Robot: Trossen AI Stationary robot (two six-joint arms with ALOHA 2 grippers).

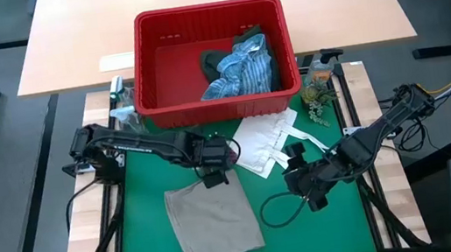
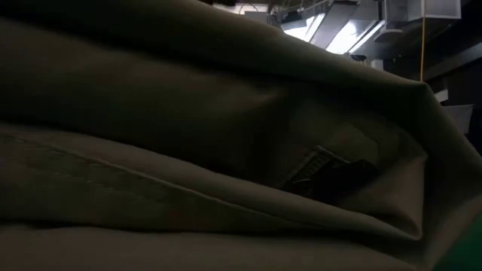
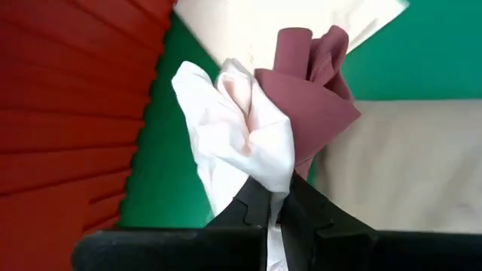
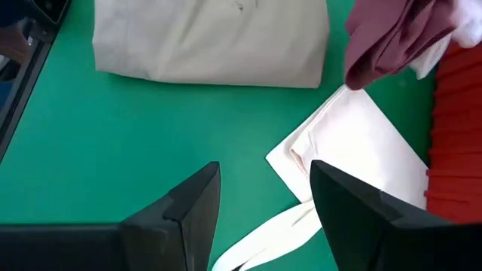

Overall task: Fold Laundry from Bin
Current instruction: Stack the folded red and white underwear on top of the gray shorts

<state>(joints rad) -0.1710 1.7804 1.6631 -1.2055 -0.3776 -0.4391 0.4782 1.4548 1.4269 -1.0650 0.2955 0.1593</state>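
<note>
My left gripper [image 1: 214, 173] is over the green mat, just in front of the red bin [image 1: 146, 66]. It is shut on a bunched small white cloth [image 3: 241, 143] and a small maroon cloth [image 3: 312, 98]. The folded tan garment [image 1: 212, 221] lies flat on the mat near the front edge and fills the low view [image 2: 188, 135]. The blue-white striped shirt [image 1: 244, 70] and the dark green garment [image 1: 214, 59] lie inside the bin. My right gripper [image 4: 263, 211] is open and empty over the mat, to the right of the tan garment. My left gripper [image 3: 280, 214] pinches the white cloth's gathered folds [image 3: 263, 177] between its two fingers, with the maroon cloth's lower folds [image 3: 305, 162] caught beside them. Several layers are bunched together. Both cloths spread out crumpled beyond the fingertips. In the right wrist view, the maroon cloth [image 4: 392, 38] hangs over the mat.
A flat white tote bag [image 1: 267, 138] with loop handles [image 4: 263, 241] lies on the mat between the two grippers, close to the bin's front wall. A small plant and bottles [image 1: 317, 86] stand at the mat's far right corner. A black cable [image 1: 282, 211] loops by the right gripper.
</note>
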